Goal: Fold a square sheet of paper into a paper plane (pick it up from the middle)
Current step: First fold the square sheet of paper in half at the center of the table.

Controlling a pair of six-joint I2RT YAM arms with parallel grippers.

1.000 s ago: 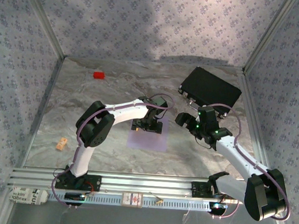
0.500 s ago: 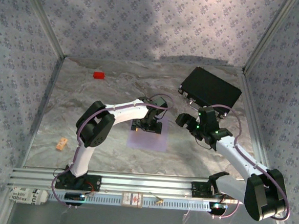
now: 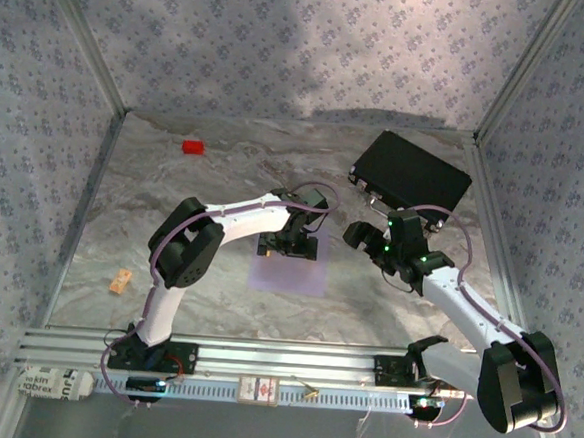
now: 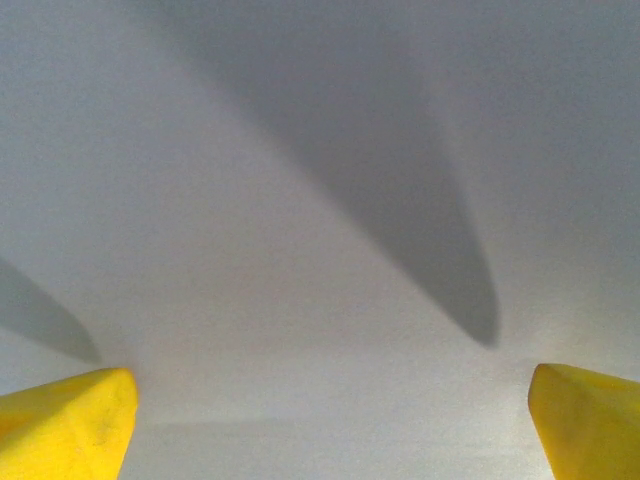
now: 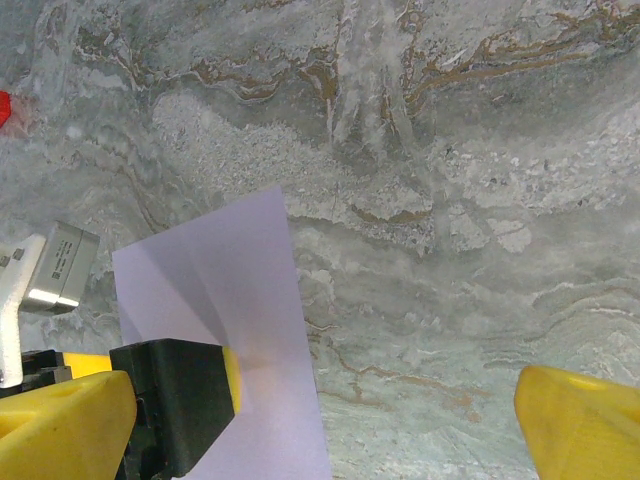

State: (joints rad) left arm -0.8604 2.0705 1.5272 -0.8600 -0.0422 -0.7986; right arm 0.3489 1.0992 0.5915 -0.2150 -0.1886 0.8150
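Observation:
The square sheet of paper [image 3: 289,276] lies flat, pale lilac, on the marble table near the middle. My left gripper [image 3: 290,245] points straight down over its far half, jaws open wide. In the left wrist view its yellow fingertips [image 4: 70,425] straddle the paper [image 4: 320,250] very close to the surface, which carries their shadows. My right gripper [image 3: 361,234] hovers open just right of the sheet. In the right wrist view the paper [image 5: 235,290] lies at lower left, with the left gripper's black and yellow finger [image 5: 180,400] down on it. The right gripper [image 5: 320,425] has bare marble between its tips.
A black rectangular case [image 3: 410,173] lies at the back right, close behind the right arm. A small red block [image 3: 193,147] sits at the back left, a small tan block [image 3: 119,283] at the near left. Patterned walls enclose the table.

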